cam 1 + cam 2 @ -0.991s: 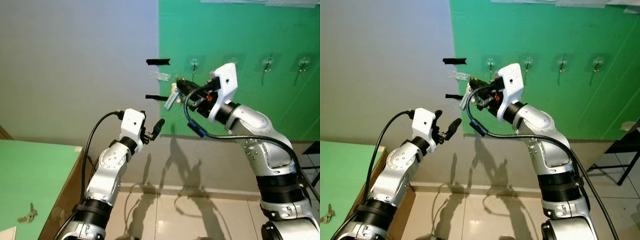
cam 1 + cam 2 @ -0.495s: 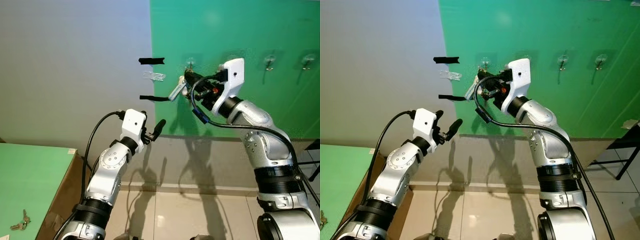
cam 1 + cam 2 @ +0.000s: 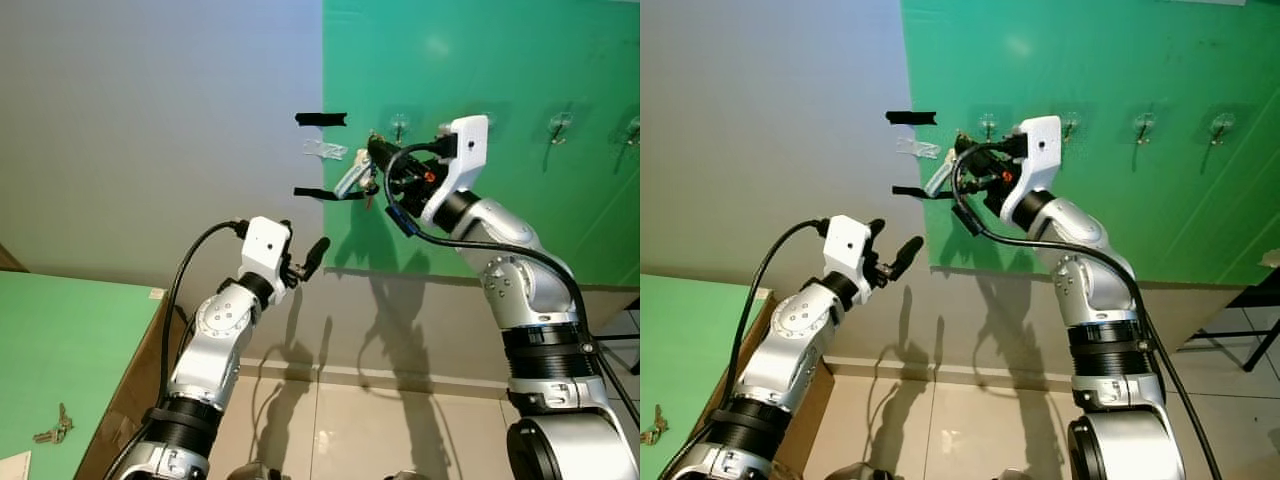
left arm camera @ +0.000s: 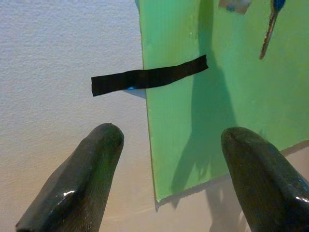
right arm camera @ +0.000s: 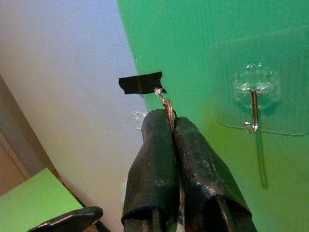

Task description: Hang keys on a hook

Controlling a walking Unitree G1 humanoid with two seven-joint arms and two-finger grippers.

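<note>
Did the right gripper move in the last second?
Yes. The right gripper, shut on the keys, has moved closer to the leftmost hook on the green board.
</note>
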